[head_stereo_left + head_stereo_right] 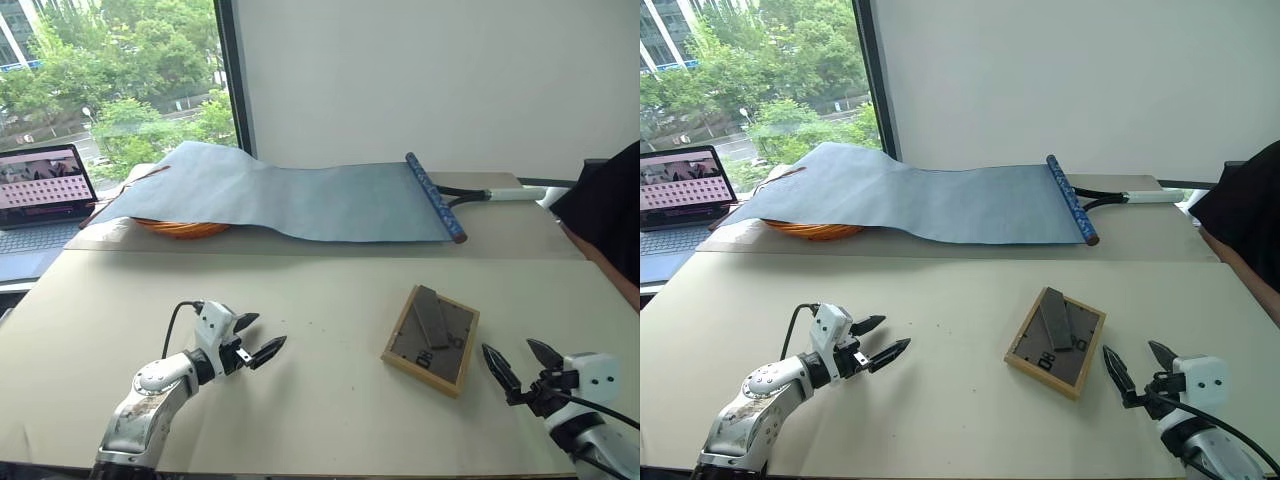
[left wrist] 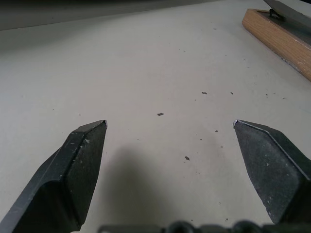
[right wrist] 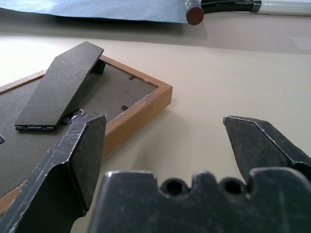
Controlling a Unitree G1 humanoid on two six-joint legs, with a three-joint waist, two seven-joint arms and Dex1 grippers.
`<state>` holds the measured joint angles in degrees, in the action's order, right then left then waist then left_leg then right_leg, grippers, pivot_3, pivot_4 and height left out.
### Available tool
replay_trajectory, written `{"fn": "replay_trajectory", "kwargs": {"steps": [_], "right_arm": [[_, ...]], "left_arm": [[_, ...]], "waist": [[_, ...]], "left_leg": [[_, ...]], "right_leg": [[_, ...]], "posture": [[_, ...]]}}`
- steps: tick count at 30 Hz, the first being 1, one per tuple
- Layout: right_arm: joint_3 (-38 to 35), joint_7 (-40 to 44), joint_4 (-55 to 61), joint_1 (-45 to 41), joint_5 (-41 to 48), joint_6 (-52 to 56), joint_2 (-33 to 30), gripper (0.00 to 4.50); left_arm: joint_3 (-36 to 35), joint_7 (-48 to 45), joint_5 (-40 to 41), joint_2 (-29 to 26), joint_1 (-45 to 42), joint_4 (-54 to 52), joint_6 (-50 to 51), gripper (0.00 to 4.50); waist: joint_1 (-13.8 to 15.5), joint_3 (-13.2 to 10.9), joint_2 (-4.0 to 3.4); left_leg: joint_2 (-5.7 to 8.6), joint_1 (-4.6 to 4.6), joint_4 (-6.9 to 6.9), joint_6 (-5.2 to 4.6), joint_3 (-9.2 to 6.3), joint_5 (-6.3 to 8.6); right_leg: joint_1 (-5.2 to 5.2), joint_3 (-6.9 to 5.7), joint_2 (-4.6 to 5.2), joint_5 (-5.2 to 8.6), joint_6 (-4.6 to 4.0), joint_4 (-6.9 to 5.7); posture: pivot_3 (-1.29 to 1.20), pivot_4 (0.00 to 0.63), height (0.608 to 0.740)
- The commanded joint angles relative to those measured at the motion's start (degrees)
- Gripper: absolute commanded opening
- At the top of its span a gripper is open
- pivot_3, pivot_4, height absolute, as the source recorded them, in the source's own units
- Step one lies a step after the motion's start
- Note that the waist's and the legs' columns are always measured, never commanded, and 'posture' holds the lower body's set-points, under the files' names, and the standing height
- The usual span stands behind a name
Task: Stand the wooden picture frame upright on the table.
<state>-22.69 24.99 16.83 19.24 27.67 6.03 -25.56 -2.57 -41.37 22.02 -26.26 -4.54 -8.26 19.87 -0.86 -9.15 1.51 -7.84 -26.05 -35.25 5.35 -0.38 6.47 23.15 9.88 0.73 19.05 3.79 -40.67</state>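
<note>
Pale beige table (image 1: 320,300) carries everything: nearest, the left claw (image 1: 256,345) and the right claw (image 1: 520,366) both hover low with fingers spread wide and empty. Just beside the right claw, the wooden picture frame (image 1: 432,338) lies flat, dark back and stand flap facing up, so it seems the grasp is not yet begun. Farther back a blue-grey sheet (image 1: 300,195) drapes over an orange basket (image 1: 180,228), near a laptop (image 1: 42,185).
</note>
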Motion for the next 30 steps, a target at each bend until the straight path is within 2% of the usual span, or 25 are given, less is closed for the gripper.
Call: {"fn": "replay_trajectory", "kwargs": {"steps": [1,3,5,7,9,16,19,22,30], "right_arm": [[-2.5,3.1,1.4,-1.1,2.4,1.3,-3.0,4.46],[-4.7,8.5,3.2,-1.9,7.9,8.5,-9.9,4.46],[-6.6,12.4,5.0,-1.8,15.2,16.6,-15.7,4.46],[-8.3,14.1,6.2,-2.0,20.4,22.6,-19.7,4.46],[-9.7,14.9,6.9,-2.6,23.2,26.8,-22.6,4.46],[-13.3,12.8,7.0,-6.3,29.4,39.9,-30.0,4.46],[-13.8,8.3,6.3,-9.4,29.7,43.7,-30.7,4.46],[-14.5,2.5,4.1,-12.4,26.8,45.8,-30.2,3.7],[-8.1,-4.2,3.2,-13.4,14.3,43.8,-27.3,1.01]], "left_arm": [[-2.0,-4.4,4.9,-2.5,-3.6,-1.7,3.0,4.5],[-3.0,-11.4,10.8,-6.2,-9.3,-1.0,7.9,4.5],[-1.6,-16.3,12.8,-9.3,-13.2,-0.5,10.9,4.5],[-0.1,-18.9,14.1,-11.1,-16.2,0.1,13.7,4.5],[0.6,-20.3,15.3,-11.8,-18.9,0.9,16.4,4.5],[5.9,-24.4,15.6,-10.9,-27.8,2.6,21.5,4.5],[9.6,-23.1,12.1,-6.9,-32.2,6.0,19.9,4.5],[13.6,-22.8,7.0,-3.3,-36.5,11.5,16.3,3.7],[25.0,-17.0,-9.5,10.0,-44.8,30.8,4.8,0.89]], "waist": [[0.0,0.0,0.0],[0.0,-0.1,-0.04],[0.1,-0.1,-0.08],[0.0,-0.1,-0.13],[-0.1,-0.1,-0.14],[0.0,-0.1,-0.11],[0.1,-0.1,-0.11],[0.2,-0.1,-0.1],[0.2,-0.1,-0.11]], "left_leg": [[0.0,0.0,0.0,0.0,0.0,0.0],[0.0,-0.05,-0.01,0.0,0.0,0.0],[0.03,-0.12,-0.08,-0.02,0.0,-0.04],[0.03,-0.06,-0.08,-0.03,0.0,-0.04],[0.03,-0.01,-0.01,-0.15,0.0,0.07],[0.05,-0.13,0.06,-0.27,0.0,0.16],[0.06,-0.11,0.04,-0.27,-0.05,0.16],[0.18,-0.18,-0.07,-0.28,-0.16,0.16],[0.37,-0.32,-0.06,-0.34,-0.37,0.19]], "right_leg": [[0.0,0.0,0.0,0.0,0.0,0.0],[0.05,0.0,0.0,0.0,0.0,-0.02],[0.04,0.01,0.0,0.02,-0.06,-0.03],[-0.07,0.01,0.0,0.15,-0.26,0.0],[-0.17,0.01,0.0,0.1,0.0,0.07],[-0.07,0.0,0.0,0.13,-0.03,0.15],[-0.19,0.0,0.0,0.11,0.03,0.32],[-0.34,0.01,0.0,0.05,0.12,0.47],[-0.41,0.03,0.04,0.0,0.12,0.63]], "posture": [[0.0,0.15,0.684],[0.0,0.15,0.684],[0.0,0.15,0.684],[0.0,0.15,0.684],[0.0,0.15,0.684],[0.0,0.15,0.684],[0.0,0.15,0.684],[0.0,0.15,0.684],[0.0,0.15,0.684]]}}
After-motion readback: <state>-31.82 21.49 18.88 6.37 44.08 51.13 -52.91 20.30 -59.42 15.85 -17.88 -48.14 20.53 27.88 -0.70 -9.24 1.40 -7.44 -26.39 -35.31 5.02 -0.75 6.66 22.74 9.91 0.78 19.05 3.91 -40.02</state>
